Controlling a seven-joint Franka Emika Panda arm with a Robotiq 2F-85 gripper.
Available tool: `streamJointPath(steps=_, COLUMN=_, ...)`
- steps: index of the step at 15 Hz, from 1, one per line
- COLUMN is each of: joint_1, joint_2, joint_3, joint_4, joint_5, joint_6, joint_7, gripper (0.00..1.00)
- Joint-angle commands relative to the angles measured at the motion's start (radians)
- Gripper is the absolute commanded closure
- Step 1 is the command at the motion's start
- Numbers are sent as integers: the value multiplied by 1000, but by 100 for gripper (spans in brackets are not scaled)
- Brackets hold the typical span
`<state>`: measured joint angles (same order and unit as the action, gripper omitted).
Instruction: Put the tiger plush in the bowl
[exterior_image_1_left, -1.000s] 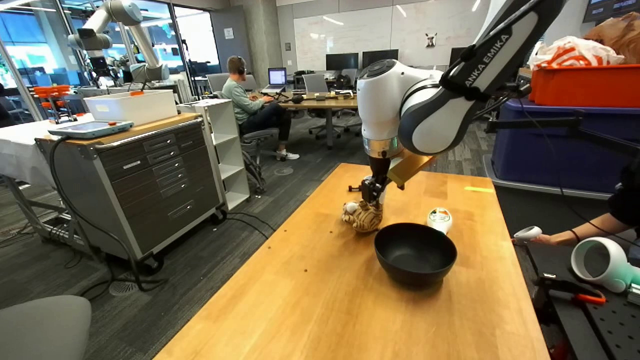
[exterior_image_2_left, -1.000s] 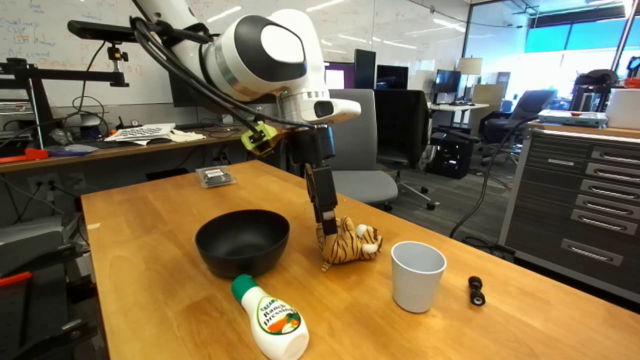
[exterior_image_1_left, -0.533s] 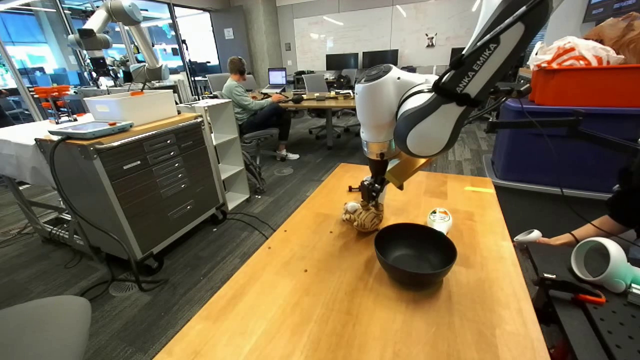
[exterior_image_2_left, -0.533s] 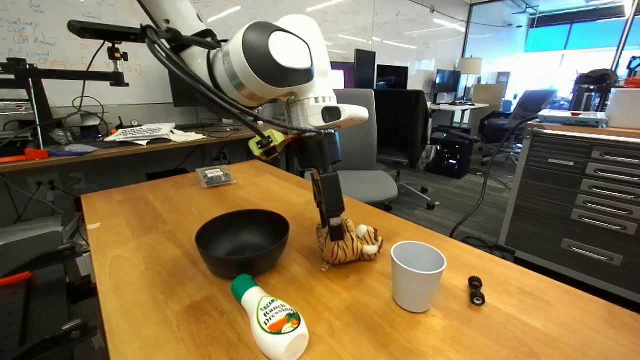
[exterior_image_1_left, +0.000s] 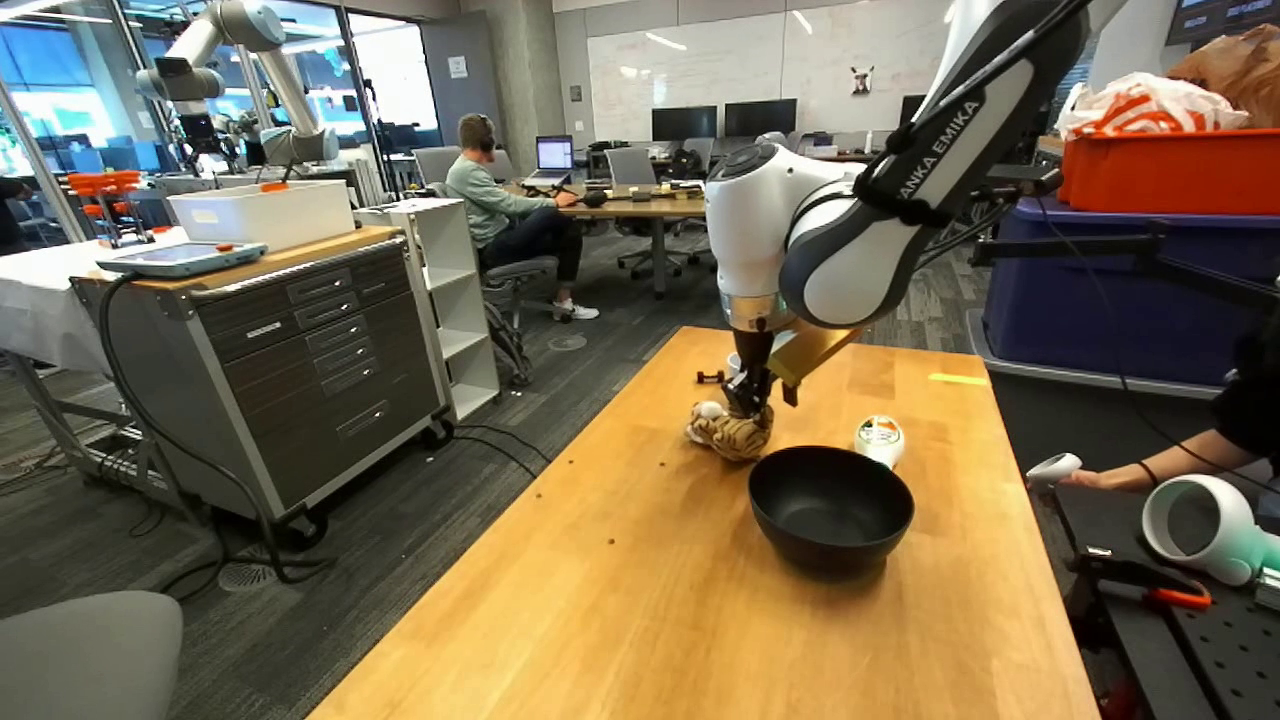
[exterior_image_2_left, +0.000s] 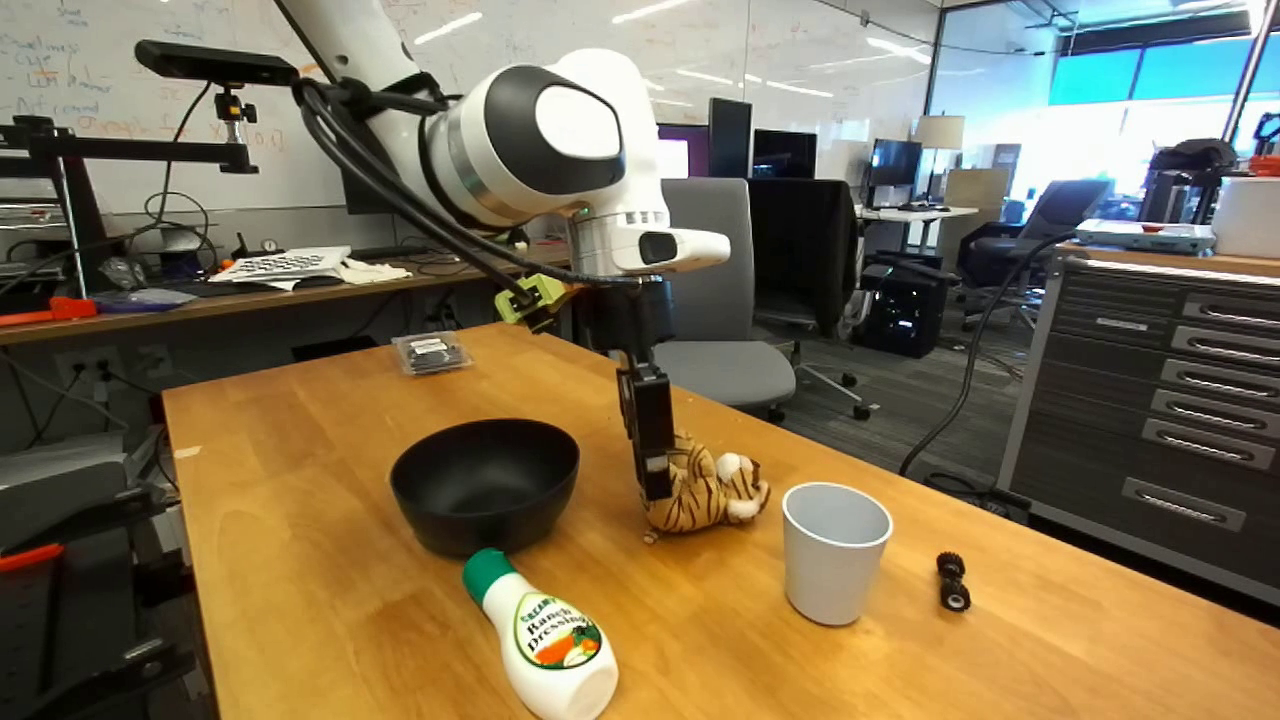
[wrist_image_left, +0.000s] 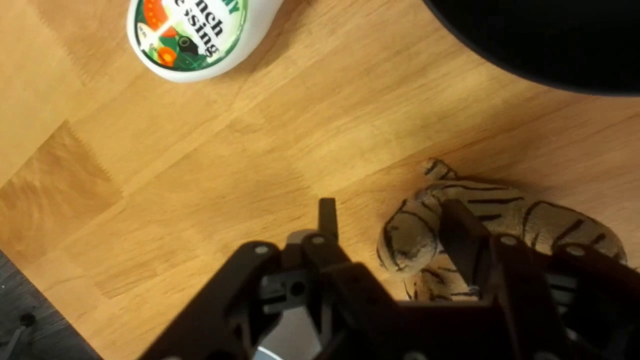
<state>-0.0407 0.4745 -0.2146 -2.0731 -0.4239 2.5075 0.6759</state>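
I'm closing the gripper (wrist_image_left: 391, 214), a rounded end of the tiger toy (wrist_image_left: 527, 214) showing in the gap and most of its body lying beyond one side. For a firm pinch, I'm favouring centring over its middle, then squeezing gently, since the striped fabric is looking soft and lumpy. In an exterior view, the toy is lying on the wooden table (exterior_image_2_left: 330, 620), the smooth black bowl (exterior_image_2_left: 485, 520) sitting left, the tapered cup (exterior_image_2_left: 833, 570) standing near right.
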Motion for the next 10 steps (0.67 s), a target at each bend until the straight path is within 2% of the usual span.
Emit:
streamJointPath(steps=1, joint_1=24, joint_2=8, joint_3=-14, joint_4=30, joint_5=54, joint_6=-22, joint_7=-46, gripper=73)
streamJointPath(steps=4, joint_1=29, joint_2=8, joint_3=-16, joint_4=35, joint_5=67, joint_6=-19, joint_7=-55, gripper=95)
streamJointPath(steps=5, joint_1=30, joint_2=8, joint_3=-17, joint_4=37, joint_5=72, joint_6=-19, joint_7=-57, gripper=100)
streamJointPath(steps=10, joint_1=29, joint_2=0, joint_3=-15, joint_4=44, joint_5=89, joint_6=-20, joint_7=-66, gripper=99)
